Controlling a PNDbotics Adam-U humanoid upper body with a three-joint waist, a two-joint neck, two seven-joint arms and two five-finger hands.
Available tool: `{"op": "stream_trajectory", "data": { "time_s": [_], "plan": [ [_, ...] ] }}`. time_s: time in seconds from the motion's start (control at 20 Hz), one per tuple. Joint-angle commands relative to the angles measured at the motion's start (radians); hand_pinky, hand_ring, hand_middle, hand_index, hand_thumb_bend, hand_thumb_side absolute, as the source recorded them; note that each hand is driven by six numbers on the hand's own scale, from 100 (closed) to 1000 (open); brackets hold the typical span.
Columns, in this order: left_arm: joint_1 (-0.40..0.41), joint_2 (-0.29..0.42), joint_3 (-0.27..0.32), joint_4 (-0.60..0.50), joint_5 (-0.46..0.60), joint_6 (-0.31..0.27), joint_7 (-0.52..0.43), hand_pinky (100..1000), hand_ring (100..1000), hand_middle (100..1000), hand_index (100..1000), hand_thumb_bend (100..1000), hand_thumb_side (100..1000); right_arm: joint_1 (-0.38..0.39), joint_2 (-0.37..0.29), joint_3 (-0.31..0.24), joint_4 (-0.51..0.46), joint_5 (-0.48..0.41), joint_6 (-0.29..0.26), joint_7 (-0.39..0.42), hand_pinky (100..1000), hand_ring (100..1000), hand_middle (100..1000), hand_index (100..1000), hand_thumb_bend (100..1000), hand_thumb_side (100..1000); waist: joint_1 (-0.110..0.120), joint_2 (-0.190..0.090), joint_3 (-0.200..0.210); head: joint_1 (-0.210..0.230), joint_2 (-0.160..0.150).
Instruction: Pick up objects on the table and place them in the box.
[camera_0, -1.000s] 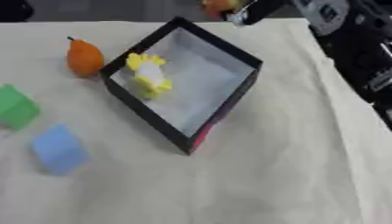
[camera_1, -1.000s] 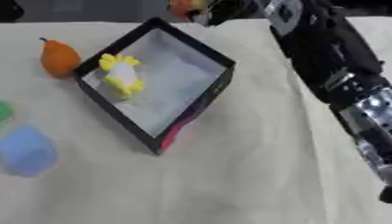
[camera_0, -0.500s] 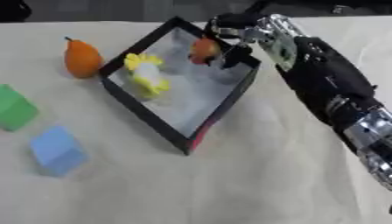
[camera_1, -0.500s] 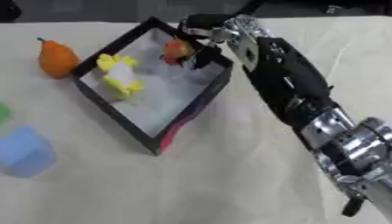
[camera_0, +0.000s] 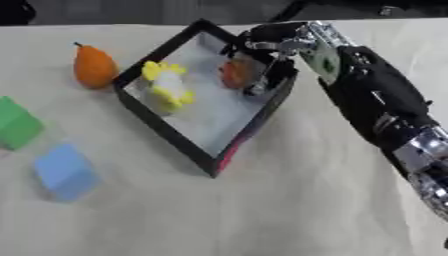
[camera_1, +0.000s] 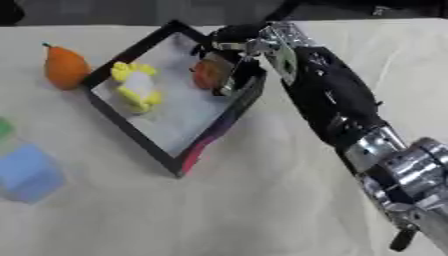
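A pale cloth (camera_0: 289, 200) covers the table. At the left lie a green block (camera_0: 16, 124) and a blue block (camera_0: 63, 170), then an orange pear (camera_0: 92, 66). The black box (camera_0: 166, 135) holds a yellow toy (camera_0: 168, 90). Over its right side, the right hand (camera_0: 271, 47) has let go of an orange-red fruit (camera_0: 234, 74).

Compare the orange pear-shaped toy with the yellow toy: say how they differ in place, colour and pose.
The orange pear-shaped toy stands on the cloth outside the box, by its left wall; the yellow toy lies inside the box. The pear is plain orange with a dark stem on top; the yellow toy has a paler patch. The pear stands upright; the yellow toy lies flat. Neither is touched by a hand.
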Motion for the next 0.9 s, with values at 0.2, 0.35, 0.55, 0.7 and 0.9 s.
{"op": "stream_trajectory", "data": {
  "time_s": [0.2,0.35,0.55,0.7,0.9],
  "plan": [
    [-0.006,0.029,0.001,-0.020,0.009,0.000,-0.006,806,1000,827,827,100,661,-0.035,-0.031,-0.024,-0.025,-0.059,0.042,-0.029,1000,884,829,967,220,625,-0.002,-0.021,-0.002,0.004,-0.008],
    [-0.005,0.029,0.001,-0.020,0.013,-0.003,-0.003,805,1000,828,827,100,662,-0.039,-0.037,-0.028,-0.044,-0.122,0.067,-0.023,1000,881,827,968,185,576,-0.001,-0.023,-0.003,0.004,-0.007],
    [-0.005,0.032,0.003,-0.020,0.020,-0.009,0.008,805,1000,828,826,100,663,-0.040,-0.063,-0.036,-0.074,-0.203,0.107,-0.006,996,859,812,969,109,438,-0.001,-0.027,-0.006,0.011,-0.003],
    [0.001,0.036,0.005,-0.020,0.020,-0.008,0.014,804,1000,827,826,100,663,-0.025,-0.118,-0.041,-0.122,-0.350,0.151,0.015,981,834,791,966,100,293,-0.006,-0.030,-0.012,0.018,0.001],
    [0.008,0.038,0.008,-0.020,0.013,-0.003,0.014,804,1000,827,826,100,664,0.039,-0.218,-0.037,-0.286,-0.654,0.249,0.083,971,813,762,950,100,121,-0.010,-0.030,-0.020,0.027,0.000]
  ]
}}
